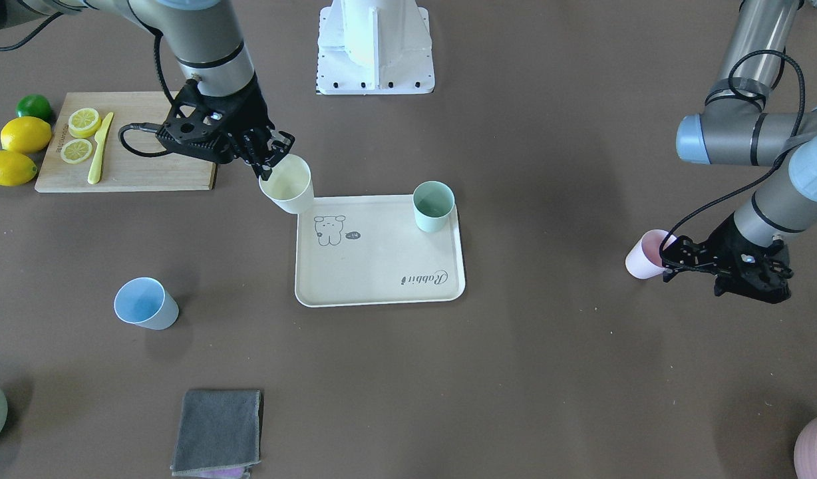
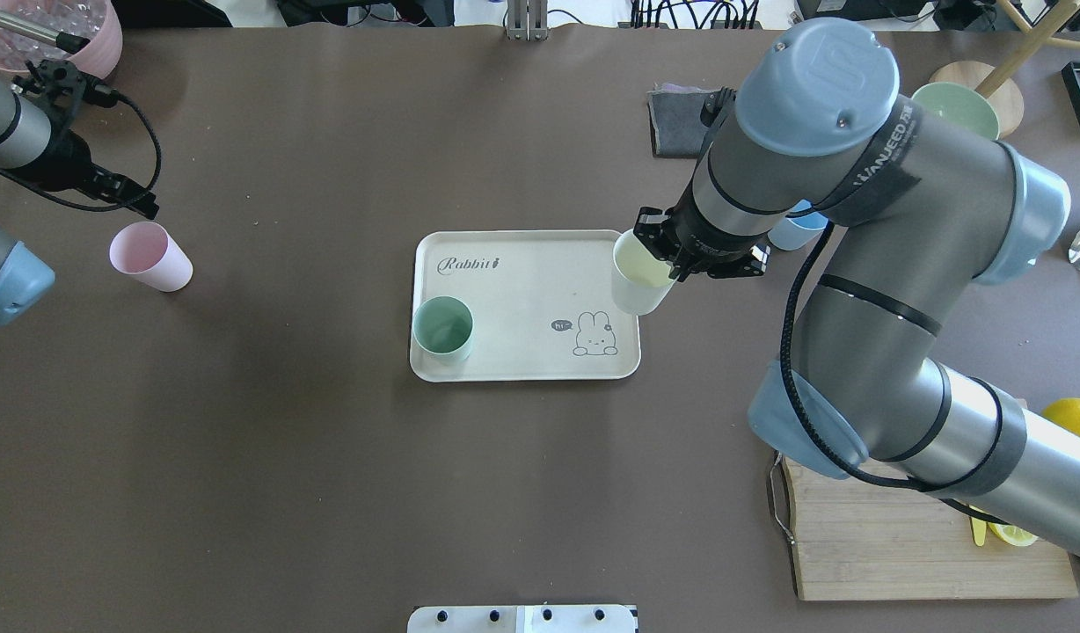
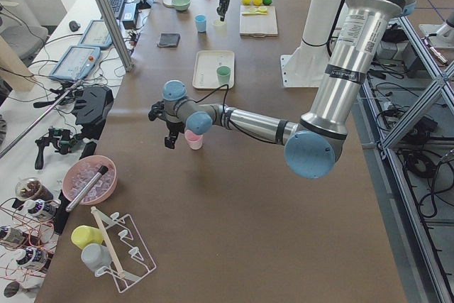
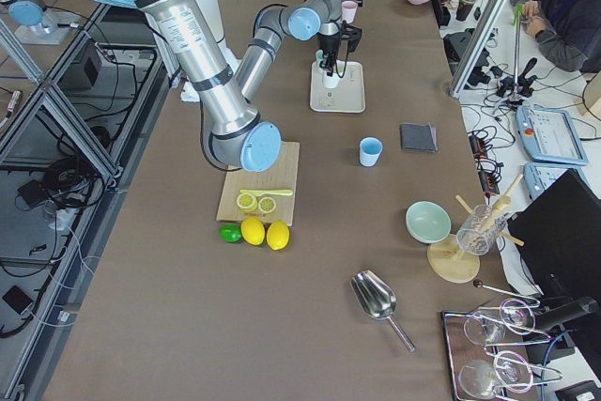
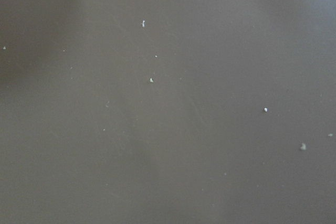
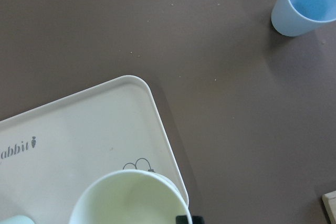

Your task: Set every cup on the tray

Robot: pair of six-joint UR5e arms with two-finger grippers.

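One cup, the mint green cup [image 1: 433, 207], stands on the tray [image 1: 382, 266]. The pale yellow cup [image 1: 287, 186] hangs tilted over the tray's upper-left corner in the front view, its rim wall pinched by the right claw [image 1: 270, 165]. Released here, its base could catch the raised rim and topple onto the worktop [image 1: 548, 366]. The blue cup [image 1: 144, 305] at lower left and the pink cup [image 1: 645, 256] at right stand off the tray. The left claw [image 1: 671, 263] sits just beside the pink one; it is spread wide, and a careless approach could knock that cup over.
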